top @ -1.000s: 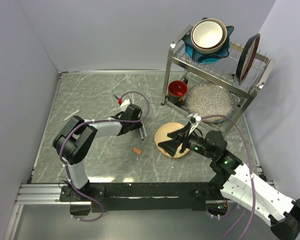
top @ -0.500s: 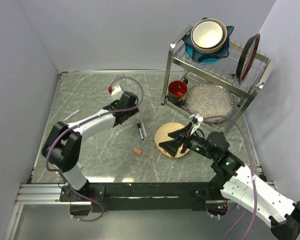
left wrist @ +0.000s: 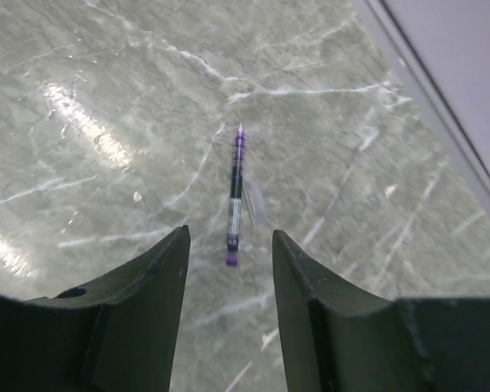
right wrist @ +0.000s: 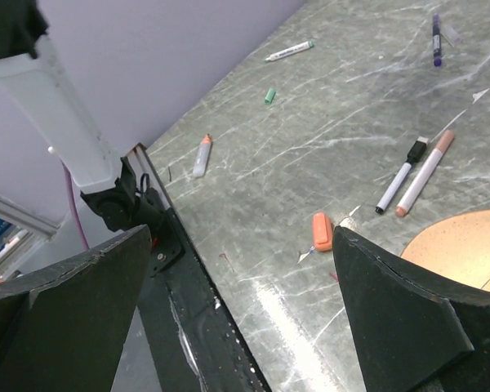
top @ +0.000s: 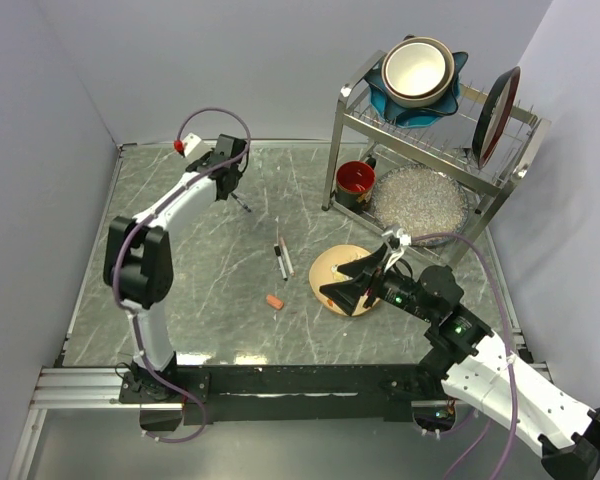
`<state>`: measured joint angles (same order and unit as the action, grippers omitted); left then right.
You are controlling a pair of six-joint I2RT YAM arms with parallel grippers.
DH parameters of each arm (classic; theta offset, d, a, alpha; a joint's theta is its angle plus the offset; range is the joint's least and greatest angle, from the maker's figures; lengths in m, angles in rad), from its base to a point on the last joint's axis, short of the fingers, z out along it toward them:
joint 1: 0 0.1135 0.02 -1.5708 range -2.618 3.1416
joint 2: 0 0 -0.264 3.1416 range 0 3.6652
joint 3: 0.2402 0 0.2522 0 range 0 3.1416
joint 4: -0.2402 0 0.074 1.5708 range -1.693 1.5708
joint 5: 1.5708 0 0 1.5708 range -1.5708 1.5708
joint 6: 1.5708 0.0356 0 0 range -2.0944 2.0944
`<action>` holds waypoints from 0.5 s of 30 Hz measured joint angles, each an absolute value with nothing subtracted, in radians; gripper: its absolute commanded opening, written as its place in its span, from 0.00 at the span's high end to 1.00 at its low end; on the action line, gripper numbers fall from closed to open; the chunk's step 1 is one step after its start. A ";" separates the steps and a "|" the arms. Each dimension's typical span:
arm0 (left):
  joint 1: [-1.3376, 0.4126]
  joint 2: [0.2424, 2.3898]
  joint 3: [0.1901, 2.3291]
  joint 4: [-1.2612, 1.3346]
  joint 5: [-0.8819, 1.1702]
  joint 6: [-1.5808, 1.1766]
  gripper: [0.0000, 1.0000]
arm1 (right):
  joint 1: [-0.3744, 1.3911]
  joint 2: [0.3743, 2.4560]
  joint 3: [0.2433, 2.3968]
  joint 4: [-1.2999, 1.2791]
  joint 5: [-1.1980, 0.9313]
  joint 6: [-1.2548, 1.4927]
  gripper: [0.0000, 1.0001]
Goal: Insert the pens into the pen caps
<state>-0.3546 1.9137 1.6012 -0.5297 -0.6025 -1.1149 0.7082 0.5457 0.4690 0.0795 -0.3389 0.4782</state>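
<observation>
A pen with purple ends (left wrist: 236,196) lies on the marble table just ahead of my open, empty left gripper (left wrist: 229,237), near the far wall (top: 242,203). Two pens lie side by side at mid-table (top: 281,259): a white one with a black end (right wrist: 400,175) and a white one with a reddish tip (right wrist: 425,174). An orange-red pen cap (right wrist: 322,231) lies nearer (top: 274,301), just inside the right finger of my open, empty right gripper (right wrist: 241,237). A small green cap (right wrist: 269,95), a green-tipped white pen (right wrist: 290,51) and a short grey, orange-tipped piece (right wrist: 201,155) lie far left.
A round wooden disc (top: 340,275) lies under my right gripper (top: 330,285). A metal dish rack (top: 430,130) at the back right holds bowls and a plate. A red cup (top: 356,180) and a glass dish (top: 418,200) sit at its base. Walls enclose the table.
My left arm swung from the middle of the table out to the far left, ending over the purple-ended pen. The right arm has hardly moved.
</observation>
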 measured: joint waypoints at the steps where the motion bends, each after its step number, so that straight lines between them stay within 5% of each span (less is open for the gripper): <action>1: -0.348 1.939 1.618 -0.531 -0.599 -1.115 0.54 | 0.708 0.546 0.469 0.078 -0.337 0.476 0.00; 15: -0.300 2.174 1.776 -0.491 -0.540 -1.064 0.61 | 0.708 0.580 0.469 0.050 -0.326 0.452 0.00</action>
